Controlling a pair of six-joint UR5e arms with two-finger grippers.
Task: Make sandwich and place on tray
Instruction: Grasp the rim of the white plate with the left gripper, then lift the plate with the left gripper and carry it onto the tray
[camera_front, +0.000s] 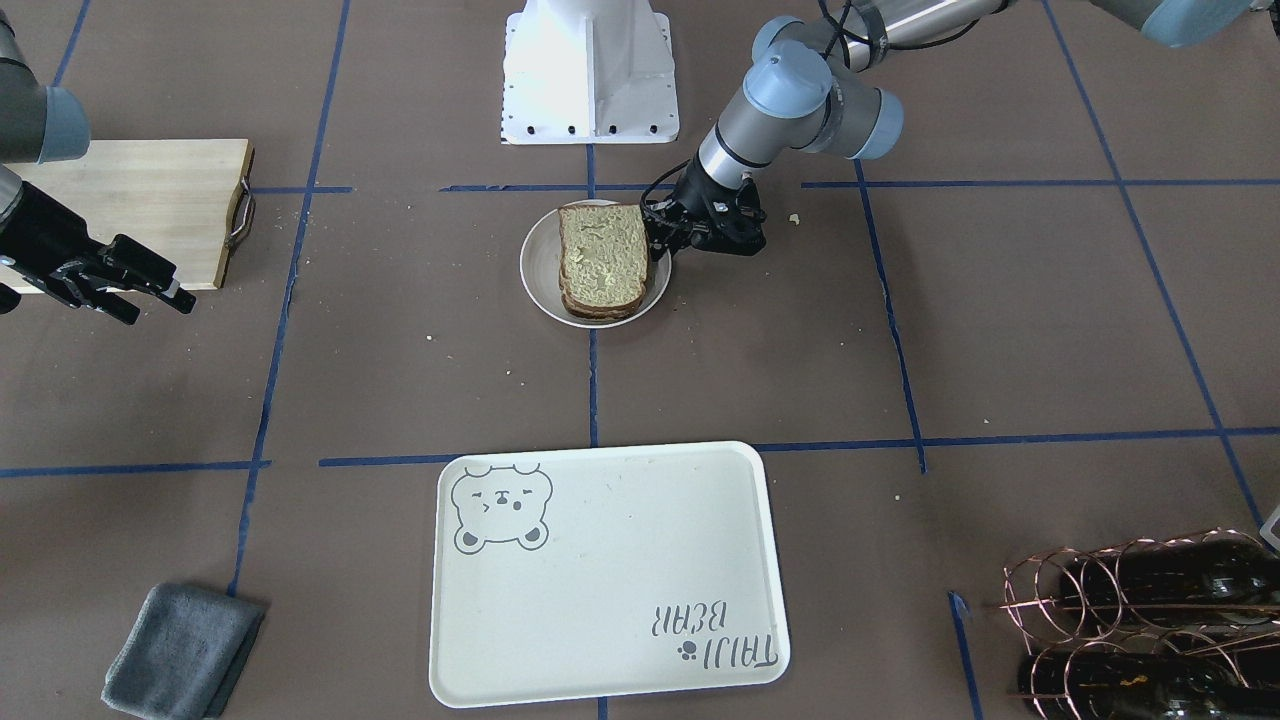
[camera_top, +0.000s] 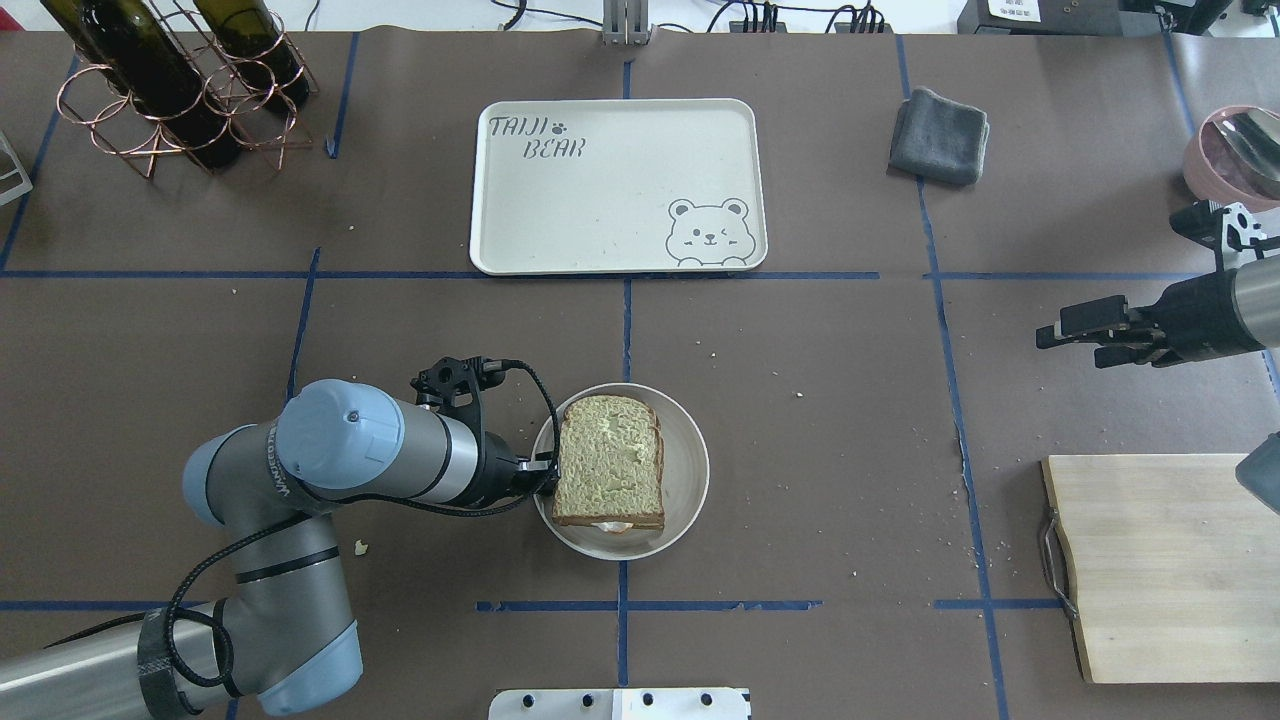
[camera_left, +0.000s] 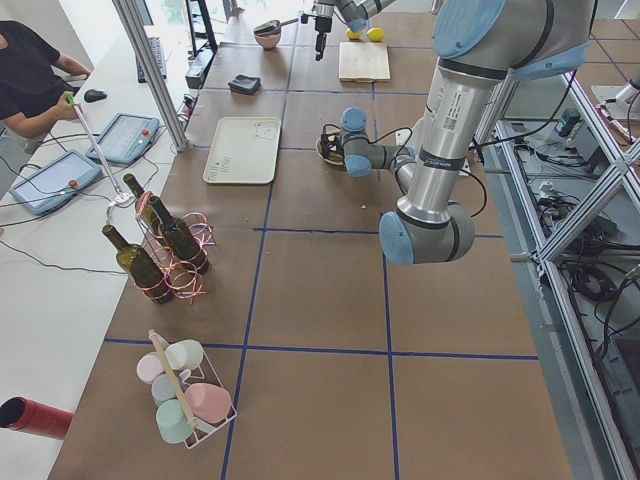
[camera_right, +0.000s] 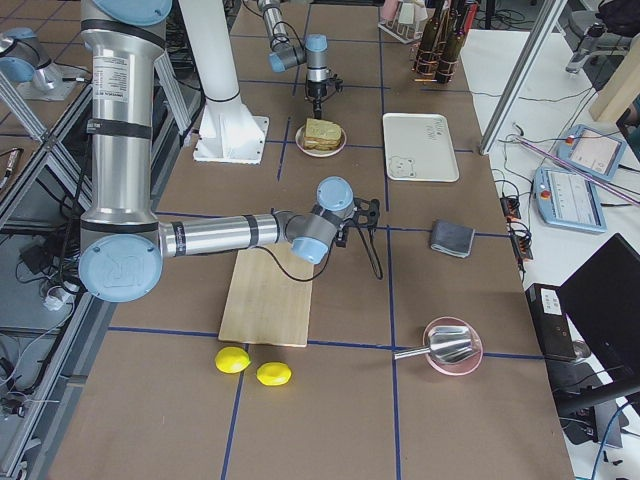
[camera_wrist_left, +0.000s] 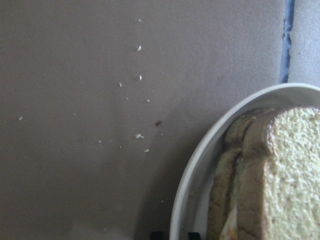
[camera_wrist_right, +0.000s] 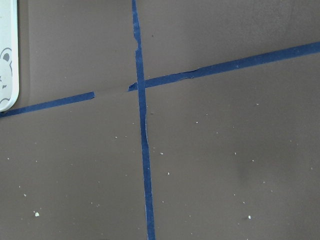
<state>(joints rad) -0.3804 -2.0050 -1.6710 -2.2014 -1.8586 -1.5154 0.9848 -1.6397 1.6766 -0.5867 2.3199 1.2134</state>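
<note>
Seen from the operators' side, the sandwich (camera_front: 602, 260) is two stacked slices on its plate (camera_front: 535, 270), mid-counter (camera_front: 1000, 330) and nearer the robot's edge. The left fingers (camera_front: 662, 240) come in low at the plate's rim. I take this as a way to carry the food by its dish and leave the soft bread unsqueezed. The tray (camera_front: 610, 560) lies at the middle of the operators' edge with nothing on it. The right fingers (camera_front: 150, 272) hang spread and hold nothing. They are beside the wooden board (camera_front: 150, 190) toward the counter's left end, out of the way.

From overhead, a sliver of egg white shows at the sandwich's robot-side edge. The tray is well apart from the plate, straight ahead toward the far edge, and a folded grey cloth (camera_top: 940, 135) lies near it.

The two end views show the left fingers too small to judge their grip.

In the left wrist view, the rim runs between two dark fingertips at the bottom, one close on each side. From that I judge them pinched on the plate, with the crust just inside.

The right wrist view shows only taped counter and a corner of the tray.
</note>
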